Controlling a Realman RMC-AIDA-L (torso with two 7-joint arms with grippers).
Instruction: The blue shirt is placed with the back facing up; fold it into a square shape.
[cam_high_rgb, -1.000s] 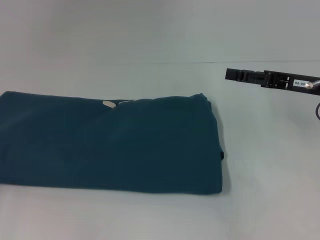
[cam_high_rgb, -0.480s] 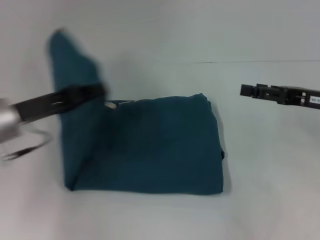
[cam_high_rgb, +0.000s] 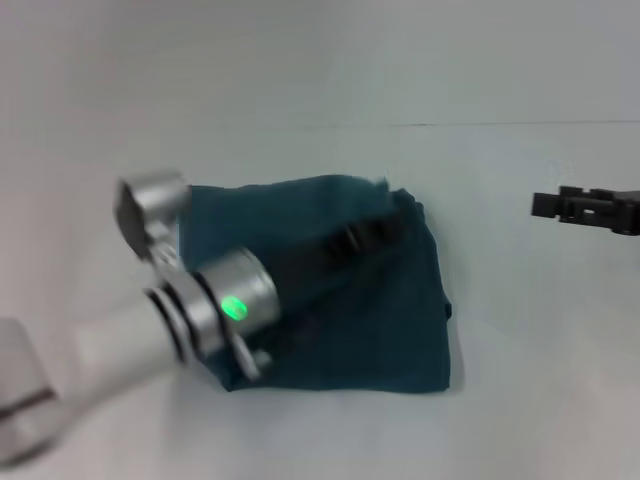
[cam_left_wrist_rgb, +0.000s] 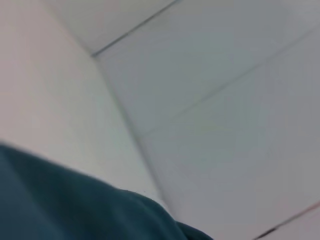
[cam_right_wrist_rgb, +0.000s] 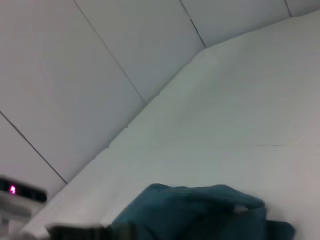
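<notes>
white table (cam_high_rgb: 520, 400) | blue shirt (cam_high_rgb: 400, 310) folded, roughly square | left pincer (cam_high_rgb: 365, 235) grip unclear | right pincer (cam_high_rgb: 545, 204) aside, unclear

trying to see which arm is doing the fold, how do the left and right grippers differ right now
The left gripper reaches across the middle of the blue shirt, well above the cloth; the right gripper hangs apart from it, over the bare table on the robot's right. The left arm's silver wrist with its green light fills the head view; of the right arm only the dark gripper shows at the edge. Both grippers are dark.
</notes>
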